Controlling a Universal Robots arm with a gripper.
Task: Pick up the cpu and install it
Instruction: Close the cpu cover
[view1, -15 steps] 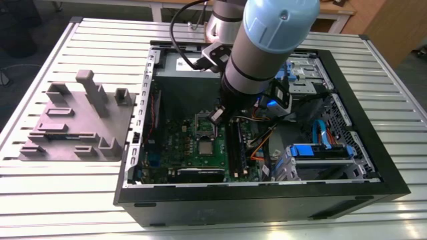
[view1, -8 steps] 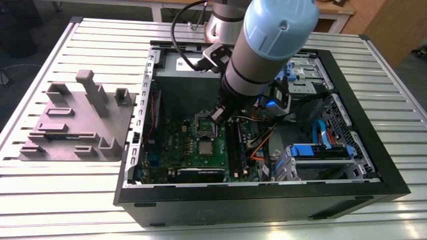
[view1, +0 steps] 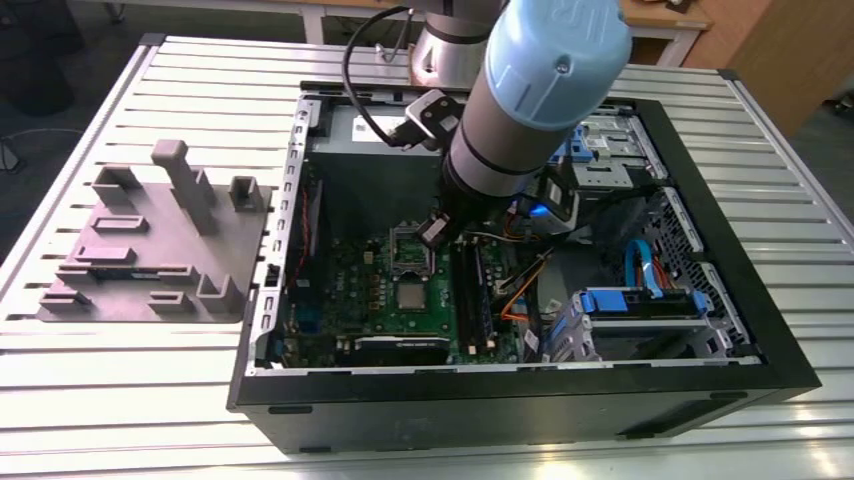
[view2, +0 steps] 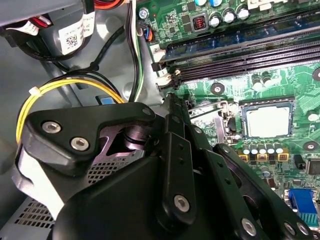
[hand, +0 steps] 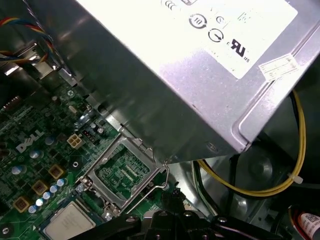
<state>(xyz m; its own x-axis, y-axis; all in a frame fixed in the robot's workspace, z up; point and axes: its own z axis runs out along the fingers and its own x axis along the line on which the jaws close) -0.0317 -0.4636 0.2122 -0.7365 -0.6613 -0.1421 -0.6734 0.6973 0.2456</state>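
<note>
The cpu, a small silver-grey square, lies flat in its socket on the green motherboard inside the open computer case. In the first wrist view the cpu sits next to the raised metal load plate, which stands hinged open. In the second wrist view the cpu lies inside its metal frame. My gripper hangs over the board just behind the socket, apart from the cpu. Its black tip looks shut, right by the hooked end of the wire socket lever. Whether it holds the lever I cannot tell. The gripper carries nothing else.
The big grey power supply box with a white label rises close beside the socket. Yellow cables run nearby. Memory slots lie beside the socket. Blue drive bays sit at the exterior view's right. A grey fixture stands outside the case.
</note>
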